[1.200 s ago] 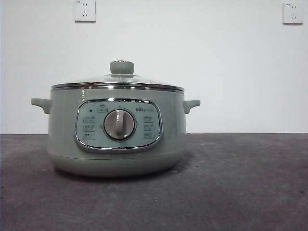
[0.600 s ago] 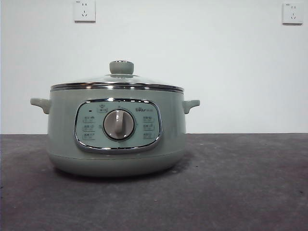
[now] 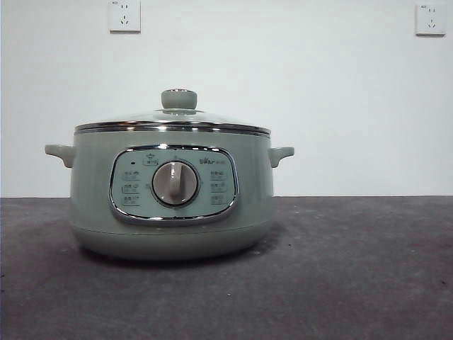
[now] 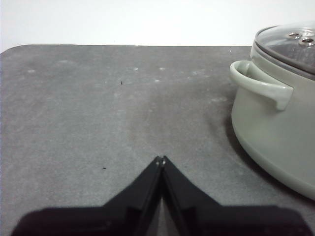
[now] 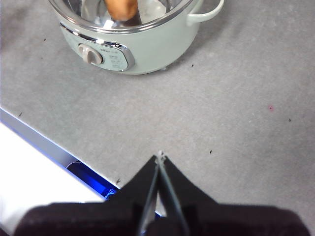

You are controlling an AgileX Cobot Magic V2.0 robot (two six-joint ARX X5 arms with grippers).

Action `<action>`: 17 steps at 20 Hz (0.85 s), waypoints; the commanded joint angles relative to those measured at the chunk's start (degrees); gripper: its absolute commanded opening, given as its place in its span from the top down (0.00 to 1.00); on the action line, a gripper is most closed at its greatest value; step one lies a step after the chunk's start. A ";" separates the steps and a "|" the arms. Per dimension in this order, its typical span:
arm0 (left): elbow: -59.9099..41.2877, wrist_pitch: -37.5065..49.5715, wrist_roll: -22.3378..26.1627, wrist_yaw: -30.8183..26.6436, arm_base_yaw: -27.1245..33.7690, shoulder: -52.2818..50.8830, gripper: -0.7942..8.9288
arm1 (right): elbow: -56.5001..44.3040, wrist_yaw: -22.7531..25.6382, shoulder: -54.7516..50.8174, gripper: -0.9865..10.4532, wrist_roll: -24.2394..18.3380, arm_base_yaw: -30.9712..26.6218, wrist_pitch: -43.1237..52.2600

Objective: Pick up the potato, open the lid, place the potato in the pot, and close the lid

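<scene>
1. The pot (image 3: 172, 202) stands on the dark grey table (image 3: 354, 283), its control panel and dial (image 3: 175, 183) facing the front camera, a small handle jutting from each side.
2. The lid (image 3: 173, 122) sits on the pot's rim, chrome edge flush all round, its knob (image 3: 179, 98) upright on top.
3. The potato (image 5: 121, 8) lies inside the pot; in the right wrist view an orange-brown lump shows through the glass, though that picture's edge cuts it off, so only part of it can be made out.
4. The left gripper (image 4: 161, 160) hangs over bare table beside the pot, well apart from the near handle (image 4: 258, 86), its two black jaws pressed together at the tips and holding nothing.
5. The right gripper (image 5: 160, 156) hangs above the table on the pot's dial side, well clear of it, jaws likewise closed to a point and empty.
6. Two wall sockets (image 3: 124, 15) are mounted on the white wall behind the pot.
</scene>
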 commanded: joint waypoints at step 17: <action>-0.57 0.39 -0.04 -0.11 -0.11 2.23 0.92 | -47.89 -9.66 -25.07 0.91 -16.55 -32.79 66.84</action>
